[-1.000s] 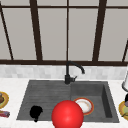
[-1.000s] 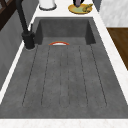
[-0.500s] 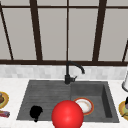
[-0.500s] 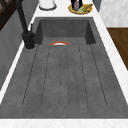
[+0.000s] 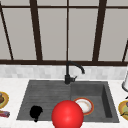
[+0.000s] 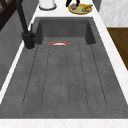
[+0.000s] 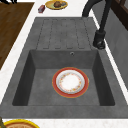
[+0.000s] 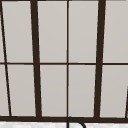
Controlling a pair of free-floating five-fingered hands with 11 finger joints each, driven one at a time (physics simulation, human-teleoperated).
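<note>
1. Left hand (image 5: 35,112) appears in the front view as a small black shape over the front left corner of the sink's drainboard (image 5: 40,97). It holds nothing that can be seen, and I cannot tell whether its fingers are spread or curled.
2. Just to its right in the front view is a red ball (image 5: 67,115), large and round. It covers the sink's front edge and part of the plate behind it, and it stands apart from the hand.
3. Behind the ball, a white plate with an orange rim (image 7: 70,82) lies flat on the floor of the basin (image 7: 40,82), near the middle.
4. The black faucet (image 5: 68,75) stands at the back edge, between drainboard and basin, with its spout arching over toward the basin.
5. On the left counter sit a yellow dish with brown food (image 7: 57,4) and, just beside it, a small red item (image 7: 41,9).
6. The right hand (image 6: 72,3) shows in the left side view as a dark shape at the far end, touching or just above the rim of a yellow plate (image 6: 80,8) with food on it; how its fingers are set cannot be made out.
7. A white container (image 6: 47,3) stands on the counter near that plate.
</note>
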